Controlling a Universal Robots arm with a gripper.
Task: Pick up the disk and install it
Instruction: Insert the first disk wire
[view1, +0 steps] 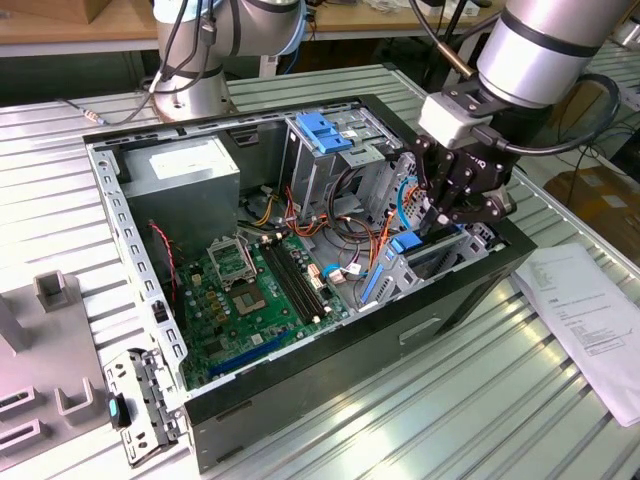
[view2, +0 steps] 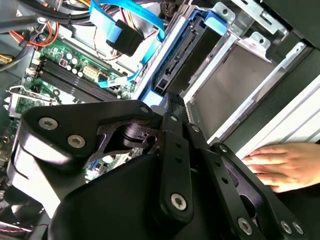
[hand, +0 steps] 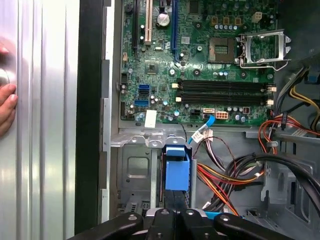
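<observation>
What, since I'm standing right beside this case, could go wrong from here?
1. A hand rests on the table beside the case, near the gripper; a sudden move might strike it.
2. Red and orange wires lie right beside the disk; they could snag or get pinched.

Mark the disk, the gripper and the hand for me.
disk (hand: 177, 172): first wrist view, on its blue carrier end.
gripper (view1: 432, 225): exterior view, midway between the fingertips, over the drive bay.
hand (view2: 285, 165): second wrist view, middle of the hand, lying flat beside the case.
</observation>
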